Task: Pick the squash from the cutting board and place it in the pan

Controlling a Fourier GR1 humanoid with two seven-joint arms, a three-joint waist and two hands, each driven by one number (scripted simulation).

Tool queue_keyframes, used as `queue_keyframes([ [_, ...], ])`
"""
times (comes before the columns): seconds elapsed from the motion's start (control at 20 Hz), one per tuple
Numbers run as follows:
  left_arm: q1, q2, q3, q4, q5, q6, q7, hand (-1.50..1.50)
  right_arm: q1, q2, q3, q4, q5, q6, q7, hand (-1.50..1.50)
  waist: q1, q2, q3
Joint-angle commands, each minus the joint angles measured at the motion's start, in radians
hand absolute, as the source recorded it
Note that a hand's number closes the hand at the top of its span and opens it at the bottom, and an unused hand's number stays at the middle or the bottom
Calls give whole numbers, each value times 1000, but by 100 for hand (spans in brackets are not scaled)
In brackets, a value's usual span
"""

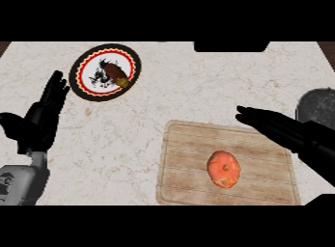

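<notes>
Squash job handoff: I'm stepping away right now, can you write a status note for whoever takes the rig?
Left robot hand: open, resting at the left, fingers up.
Right robot hand: open, fingers straight, over the far right corner of the cutting board, holding nothing.
Squash: on the board, untouched.
Pan: at the right edge.
Done: nothing yet.
Left: grasp squash, move it into pan.

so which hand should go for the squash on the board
Right. The right hand, open, reaches over the far right corner of the cutting board, close to the squash, and the pan lies on that same side. The left hand rests open, fingers up, off the board, well to its left.
</notes>
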Motion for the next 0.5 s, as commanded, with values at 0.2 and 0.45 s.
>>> queue_keyframes([
  [0.2, -9, -25, 22, -44, -27, -8, 64, 0, 15, 106, 27, 74, 164, 65, 31, -150, -1, 0, 0],
  [0.45, 15, -42, 32, -11, -58, -27, -16, 0, -29, 129, 13, 230, 206, 149, -90, -150, 2, 1, 0],
])
